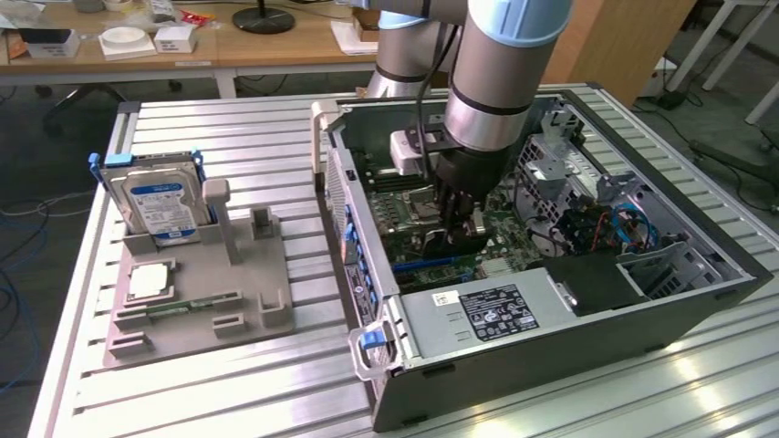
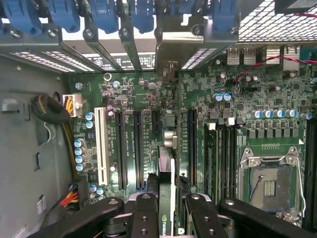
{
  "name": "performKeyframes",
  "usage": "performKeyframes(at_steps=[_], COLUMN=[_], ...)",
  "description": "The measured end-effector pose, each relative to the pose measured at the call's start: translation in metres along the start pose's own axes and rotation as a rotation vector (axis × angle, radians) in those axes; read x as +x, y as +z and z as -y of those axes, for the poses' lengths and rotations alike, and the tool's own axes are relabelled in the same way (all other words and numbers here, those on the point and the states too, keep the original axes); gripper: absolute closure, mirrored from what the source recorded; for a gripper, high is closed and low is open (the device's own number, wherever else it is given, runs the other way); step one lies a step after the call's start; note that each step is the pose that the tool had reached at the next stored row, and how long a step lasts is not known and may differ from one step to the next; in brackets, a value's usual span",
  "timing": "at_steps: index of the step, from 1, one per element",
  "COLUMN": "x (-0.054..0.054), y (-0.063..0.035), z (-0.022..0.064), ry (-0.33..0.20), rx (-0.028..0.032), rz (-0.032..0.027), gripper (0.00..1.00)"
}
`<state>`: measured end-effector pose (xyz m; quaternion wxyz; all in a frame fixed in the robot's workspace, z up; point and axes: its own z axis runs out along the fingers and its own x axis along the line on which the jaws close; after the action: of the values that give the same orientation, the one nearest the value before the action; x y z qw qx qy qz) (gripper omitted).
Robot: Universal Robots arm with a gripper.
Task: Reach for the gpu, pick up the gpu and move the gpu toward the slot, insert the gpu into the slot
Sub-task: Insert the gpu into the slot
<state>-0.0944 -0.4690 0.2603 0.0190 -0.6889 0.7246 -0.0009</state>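
— What worries you in the exterior view?
— The pincer point(image 1: 455, 224) is deep inside the open computer case point(image 1: 681, 301), low over the motherboard point(image 1: 396, 208). The power supply point(image 1: 481, 315) is just beside it and the blue cables point(image 1: 627, 224) are near. From there I cannot make out what it grips. The arm point(image 1: 499, 82) fills much of the opening, so a sideways correction could knock the case wall. The hard drive point(image 1: 159, 205) and memory stick point(image 1: 189, 304) sit in the grey holder point(image 1: 255, 301) on the surface point(image 1: 244, 401), well apart and no hindrance.
— And the wrist view?
— There the pincer is closed narrow on the gpu point(image 2: 167, 188), held edge-on between the fingers point(image 2: 143, 218). It hangs over the board among the long black slots point(image 2: 138, 148), with its silver bracket point(image 2: 173, 49) at the rear openings.
— So what could go wrong?
— Alignment, I judge. Neighbouring slots lie just beside, so a small offset would put the edge on the board or in the wrong slot. The bracket could catch on the ribs by the blue latches point(image 2: 104, 12). A tilted card would jam, and so thin a grip might let it pivot under pressure. The white slot point(image 2: 101, 148) and processor socket point(image 2: 270, 186) lie apart.
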Motion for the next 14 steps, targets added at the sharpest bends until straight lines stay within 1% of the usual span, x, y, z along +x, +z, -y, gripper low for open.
performKeyframes(at_steps=[5,14], x=[0.0002,0.0003], y=[0.0029,0.0049], z=[-0.0024,-0.0039], ry=[0.0,0.0], rx=[0.0,0.0], rz=[0.0,0.0], gripper=[0.74,0.74])
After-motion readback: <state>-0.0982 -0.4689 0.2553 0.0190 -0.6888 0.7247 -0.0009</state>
